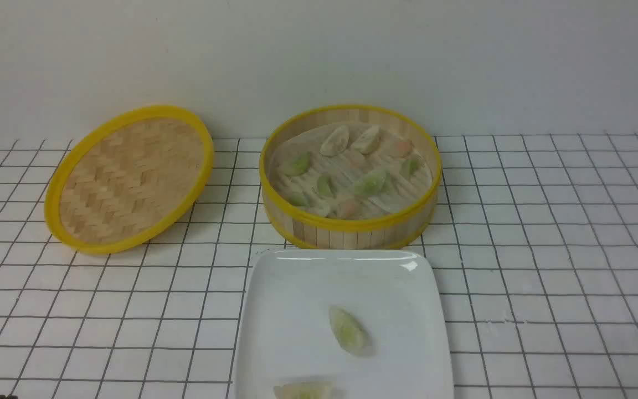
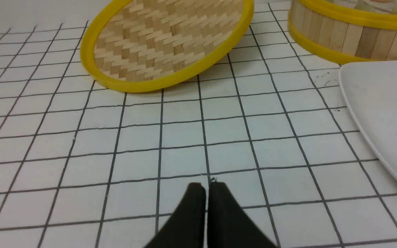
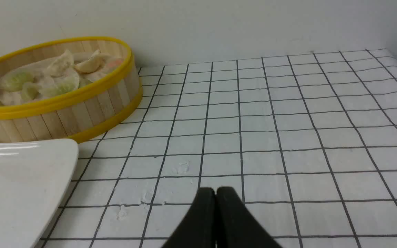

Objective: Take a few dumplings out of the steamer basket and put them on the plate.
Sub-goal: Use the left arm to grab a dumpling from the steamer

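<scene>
1. Front view: the steamer basket [image 1: 349, 227] holds most dumplings [image 1: 371, 183], just behind the plate [image 1: 297, 288], where two more lie, one at the near edge.
2. Left wrist view: the left gripper [image 2: 206, 187], jaws pressed together, grips nothing.
3. Right wrist view: the right gripper [image 3: 215, 191] is likewise closed and empty.

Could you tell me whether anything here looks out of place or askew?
The woven lid left of the steamer basket sits tilted, near rim on the table, far side raised; what props it is hidden. Nothing else stands out.
</scene>
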